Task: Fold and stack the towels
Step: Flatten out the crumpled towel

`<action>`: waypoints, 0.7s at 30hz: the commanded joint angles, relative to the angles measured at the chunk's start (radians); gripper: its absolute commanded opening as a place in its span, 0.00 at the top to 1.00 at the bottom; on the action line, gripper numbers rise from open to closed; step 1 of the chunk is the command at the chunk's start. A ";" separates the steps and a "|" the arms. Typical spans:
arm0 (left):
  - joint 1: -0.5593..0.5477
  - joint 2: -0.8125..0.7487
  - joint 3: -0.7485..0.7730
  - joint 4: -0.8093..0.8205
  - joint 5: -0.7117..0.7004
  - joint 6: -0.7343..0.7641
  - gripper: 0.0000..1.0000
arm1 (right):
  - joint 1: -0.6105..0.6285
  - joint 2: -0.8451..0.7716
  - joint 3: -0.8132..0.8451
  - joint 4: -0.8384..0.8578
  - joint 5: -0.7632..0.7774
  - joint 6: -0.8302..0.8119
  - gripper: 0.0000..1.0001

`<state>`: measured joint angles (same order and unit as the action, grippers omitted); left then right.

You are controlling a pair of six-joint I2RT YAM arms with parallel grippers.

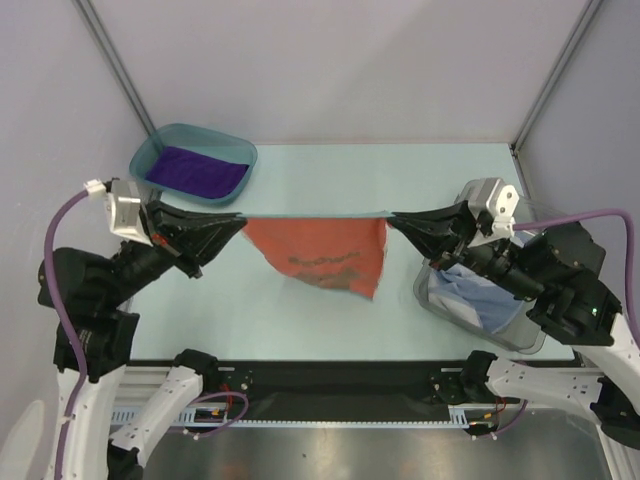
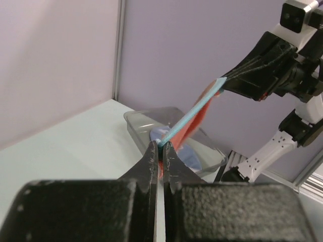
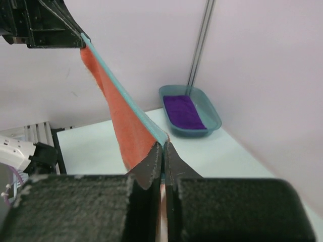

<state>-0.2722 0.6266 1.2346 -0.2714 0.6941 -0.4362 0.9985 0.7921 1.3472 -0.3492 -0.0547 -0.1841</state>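
An orange-red towel (image 1: 325, 254) with a light-blue top edge hangs stretched in the air between my two grippers, above the table. My left gripper (image 1: 241, 222) is shut on its left top corner; in the left wrist view the towel (image 2: 198, 115) runs from my jaws (image 2: 162, 145) to the other gripper. My right gripper (image 1: 392, 219) is shut on the right top corner, and the towel (image 3: 118, 113) also shows in the right wrist view. A deep purple towel (image 1: 195, 172) lies flat in the teal tray (image 1: 240, 149). Light-blue cloth (image 1: 470, 295) lies in the clear bin (image 1: 520, 338).
The teal tray stands at the back left of the pale table (image 1: 420, 180). The clear bin stands at the right front, partly under my right arm. Grey walls and frame posts close the back and sides.
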 commanded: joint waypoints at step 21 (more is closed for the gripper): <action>0.034 0.922 0.315 0.230 -0.416 0.286 1.00 | -0.730 0.812 0.151 0.360 -0.439 -0.086 1.00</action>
<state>-0.2691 1.4494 1.4254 -0.1661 0.3840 -0.2550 0.3187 1.4853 1.4029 -0.0845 -0.3851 -0.2813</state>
